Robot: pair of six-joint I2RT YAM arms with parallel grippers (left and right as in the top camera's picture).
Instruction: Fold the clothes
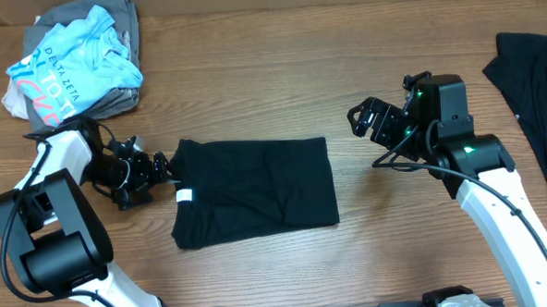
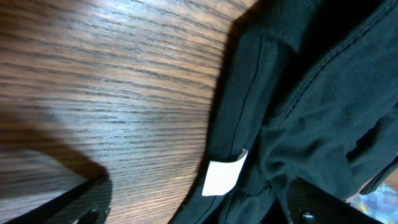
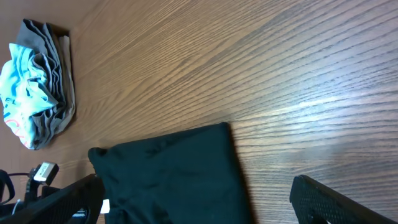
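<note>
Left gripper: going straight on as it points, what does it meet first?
The shirt: the left gripper points at its near edge by the white tag, jaws open. Contact looks close, though its height over the shirt is unclear.

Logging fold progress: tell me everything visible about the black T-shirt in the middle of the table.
The black T-shirt lies flat on the wooden table, folded into a rough rectangle, no sleeves showing. Its fabric looks soft, matte and lightly wrinkled, with stitched seams along one short edge, where a small white tag sticks out. The open left gripper straddles that edge; contact is unclear. The right gripper hangs clear of it.
</note>
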